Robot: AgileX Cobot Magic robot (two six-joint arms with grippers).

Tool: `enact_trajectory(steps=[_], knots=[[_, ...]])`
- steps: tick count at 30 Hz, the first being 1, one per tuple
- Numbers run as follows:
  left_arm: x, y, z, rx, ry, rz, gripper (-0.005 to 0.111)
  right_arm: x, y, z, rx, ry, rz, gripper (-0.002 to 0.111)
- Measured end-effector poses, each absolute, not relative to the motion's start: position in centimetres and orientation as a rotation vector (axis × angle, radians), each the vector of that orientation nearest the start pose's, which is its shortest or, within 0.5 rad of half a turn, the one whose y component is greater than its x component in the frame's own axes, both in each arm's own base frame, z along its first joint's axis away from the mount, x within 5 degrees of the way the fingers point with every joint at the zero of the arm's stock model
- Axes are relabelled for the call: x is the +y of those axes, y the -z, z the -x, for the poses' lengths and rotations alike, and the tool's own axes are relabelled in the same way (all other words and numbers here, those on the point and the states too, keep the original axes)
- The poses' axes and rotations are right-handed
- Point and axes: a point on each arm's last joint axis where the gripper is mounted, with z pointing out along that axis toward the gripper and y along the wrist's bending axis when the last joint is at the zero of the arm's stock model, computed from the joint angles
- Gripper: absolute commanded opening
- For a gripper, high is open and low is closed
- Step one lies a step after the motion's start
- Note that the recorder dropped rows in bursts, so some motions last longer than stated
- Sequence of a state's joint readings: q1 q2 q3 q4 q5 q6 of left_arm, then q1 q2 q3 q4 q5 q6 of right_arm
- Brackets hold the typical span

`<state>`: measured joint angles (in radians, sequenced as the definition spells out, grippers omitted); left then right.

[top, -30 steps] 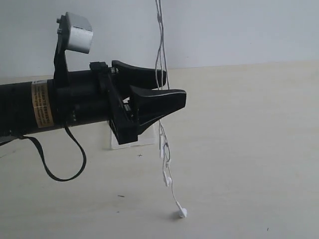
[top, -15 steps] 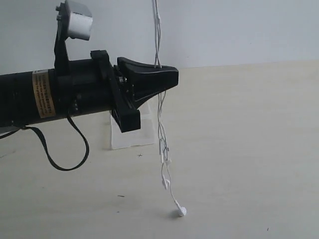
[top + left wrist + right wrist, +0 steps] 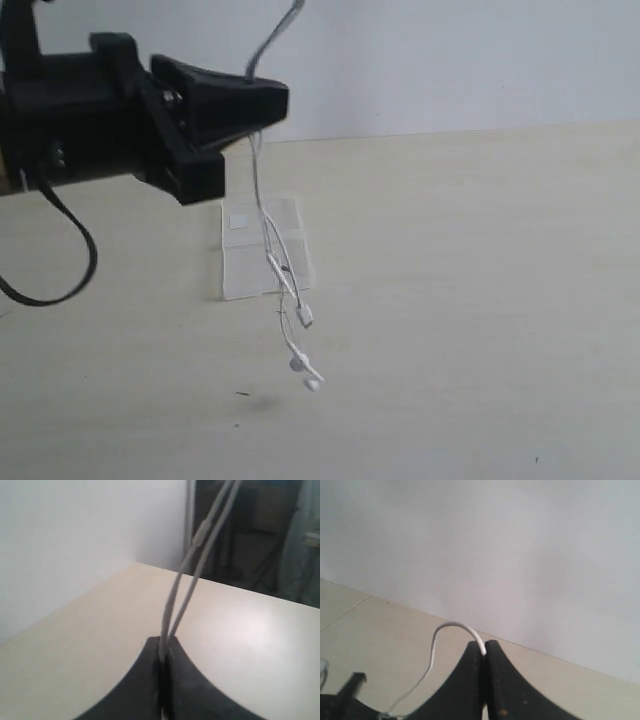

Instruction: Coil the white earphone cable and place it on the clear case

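The white earphone cable point(image 3: 274, 262) hangs long-axis down from our left gripper point(image 3: 280, 100), pinched there as doubled strands, with the clear case point(image 3: 245, 268) on the table farther back, while our right gripper point(image 3: 484, 649) pinches its upper end.

One white earphone cable point(image 3: 278, 268), one clear case point(image 3: 245, 275), one table point(image 3: 480, 300), two pincers: left pincer point(image 3: 164, 655) and right pincer point(image 3: 485, 650).
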<state>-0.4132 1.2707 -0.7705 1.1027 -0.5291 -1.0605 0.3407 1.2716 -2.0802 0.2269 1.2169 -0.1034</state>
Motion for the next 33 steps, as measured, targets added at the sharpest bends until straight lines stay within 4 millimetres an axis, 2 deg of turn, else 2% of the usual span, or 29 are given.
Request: enact_trajectory(steps=[4, 8, 12, 15, 19, 23, 26, 33], knots=[[-12.5, -33.7, -21.8, 1.615, 0.54, -0.596, 0.0, 6.9, -57.4, -14.5, 1.872, -0.381, 0.476, 0.0], [-10.6, -35.9, -20.0, 1.576, 0.426, -0.52, 0.0, 6.4, -54.4, -13.3, 1.966, -0.371, 0.484, 0.0], [-9.2, -37.9, -17.9, 1.507, 0.384, -0.469, 0.0, 6.6, -49.6, -13.7, 2.123, -0.365, 0.512, 0.0], [-8.6, -38.8, -16.8, 1.466, 0.394, -0.443, 0.0, 7.4, -45.3, -14.5, 2.245, -0.385, 0.629, 0.0], [-8.3, -39.3, -15.9, 1.45, 0.442, -0.399, 0.0, 9.5, -39.1, -15.8, 2.362, -0.575, 0.835, 0.0], [-8.2, -38.9, -15.9, 1.472, 0.462, -0.373, 0.0, 11.3, -34.6, -17.2, 2.332, -0.757, 0.95, 0.0], [-8.2, -38.3, -15.9, 1.496, 0.471, -0.357, 0.0, 12.4, -32.1, -18.6, 2.293, -0.858, 0.966, 0.0], [-8.2, -38.2, -15.9, 1.503, 0.48, -0.349, 0.0, 14.1, -27.9, -21.3, 2.312, -1.002, 0.976, 0.002]])
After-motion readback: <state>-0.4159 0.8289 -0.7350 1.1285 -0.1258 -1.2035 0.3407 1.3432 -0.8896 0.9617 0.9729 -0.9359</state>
